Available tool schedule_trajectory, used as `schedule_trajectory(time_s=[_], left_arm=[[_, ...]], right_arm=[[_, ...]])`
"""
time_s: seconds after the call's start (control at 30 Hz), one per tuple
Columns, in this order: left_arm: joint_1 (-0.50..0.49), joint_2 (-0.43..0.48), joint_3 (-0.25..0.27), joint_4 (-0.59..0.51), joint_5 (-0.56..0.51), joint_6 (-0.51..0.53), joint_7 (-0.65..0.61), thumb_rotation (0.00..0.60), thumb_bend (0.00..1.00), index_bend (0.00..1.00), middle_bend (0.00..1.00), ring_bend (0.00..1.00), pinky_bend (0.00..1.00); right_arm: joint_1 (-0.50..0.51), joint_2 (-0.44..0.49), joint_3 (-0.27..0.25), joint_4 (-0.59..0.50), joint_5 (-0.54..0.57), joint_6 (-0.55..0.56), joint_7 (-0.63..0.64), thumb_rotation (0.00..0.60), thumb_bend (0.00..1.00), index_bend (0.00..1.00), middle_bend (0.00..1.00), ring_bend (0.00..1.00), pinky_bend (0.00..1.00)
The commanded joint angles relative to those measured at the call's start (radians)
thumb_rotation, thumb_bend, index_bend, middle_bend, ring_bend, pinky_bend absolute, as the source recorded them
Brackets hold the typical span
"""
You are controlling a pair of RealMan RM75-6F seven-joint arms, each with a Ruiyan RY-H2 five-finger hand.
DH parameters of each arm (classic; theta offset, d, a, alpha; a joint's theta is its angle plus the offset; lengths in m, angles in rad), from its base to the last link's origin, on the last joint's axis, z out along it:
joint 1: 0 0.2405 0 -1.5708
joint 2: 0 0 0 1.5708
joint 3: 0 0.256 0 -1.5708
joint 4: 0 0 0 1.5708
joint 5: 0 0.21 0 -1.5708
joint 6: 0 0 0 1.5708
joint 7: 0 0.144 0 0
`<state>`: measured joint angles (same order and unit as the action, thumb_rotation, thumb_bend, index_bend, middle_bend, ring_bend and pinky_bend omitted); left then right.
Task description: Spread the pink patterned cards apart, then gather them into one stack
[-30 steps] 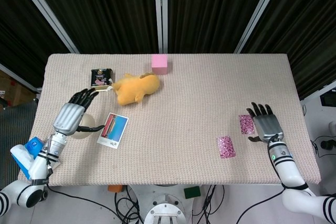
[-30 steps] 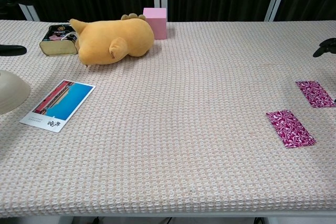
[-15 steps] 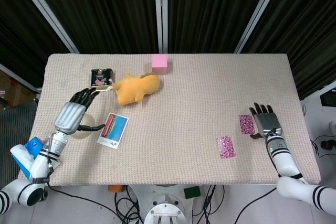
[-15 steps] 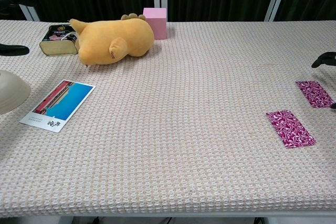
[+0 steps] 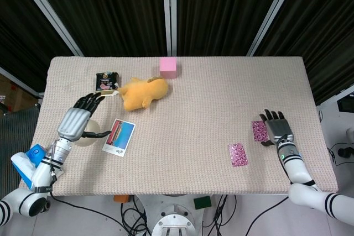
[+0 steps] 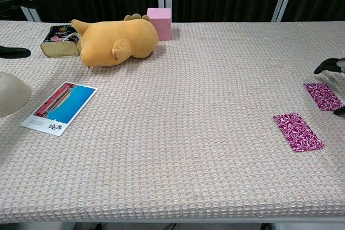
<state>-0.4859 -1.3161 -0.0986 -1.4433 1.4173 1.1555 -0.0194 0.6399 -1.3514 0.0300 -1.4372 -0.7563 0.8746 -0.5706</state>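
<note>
Your right hand (image 5: 278,127) sits flat near the table's (image 5: 193,103) right edge, fingers spread and holding nothing, just beside the far pink card (image 5: 260,131). The near pink card (image 5: 238,155) lies apart from it, closer to the front edge, so the spread looks done and gathering remains. Both cards lie flush on the woven cloth, and that's your risk: fingertips may skid over an edge and shove the card toward the right edge rather than lift it. Your left hand (image 5: 74,122) hovers open near the left edge, holding nothing.
</note>
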Motion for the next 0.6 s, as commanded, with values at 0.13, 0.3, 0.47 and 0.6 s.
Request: schedule_trajectory(time_s=[0.13, 0.3, 0.47, 0.6], left_arm=[[-0.001, 0.000, 0.000, -0.001, -0.001, -0.002, 0.000, 0.221, 0.04, 0.05, 0.02, 0.00, 0.12], [-0.002, 0.001, 0.000, 0.000, -0.002, -0.004, 0.000, 0.219, 0.04, 0.05, 0.02, 0.00, 0.12], [0.000, 0.000, 0.001, 0.001, -0.003, -0.003, -0.001, 0.221, 0.04, 0.05, 0.02, 0.00, 0.12], [0.000, -0.002, 0.002, 0.004, -0.004, -0.004, -0.002, 0.218, 0.04, 0.05, 0.02, 0.00, 0.12]], right_arm=[[0.007, -0.006, -0.004, 0.005, 0.010, -0.011, -0.001, 0.542, 0.15, 0.15, 0.00, 0.00, 0.00], [0.010, -0.010, -0.004, 0.010, 0.012, -0.015, 0.004, 0.541, 0.15, 0.18, 0.00, 0.00, 0.00], [0.013, -0.013, -0.005, 0.015, 0.010, -0.017, 0.011, 0.541, 0.16, 0.22, 0.00, 0.00, 0.00], [0.012, -0.014, -0.005, 0.018, 0.003, -0.014, 0.019, 0.541, 0.16, 0.27, 0.00, 0.00, 0.00]])
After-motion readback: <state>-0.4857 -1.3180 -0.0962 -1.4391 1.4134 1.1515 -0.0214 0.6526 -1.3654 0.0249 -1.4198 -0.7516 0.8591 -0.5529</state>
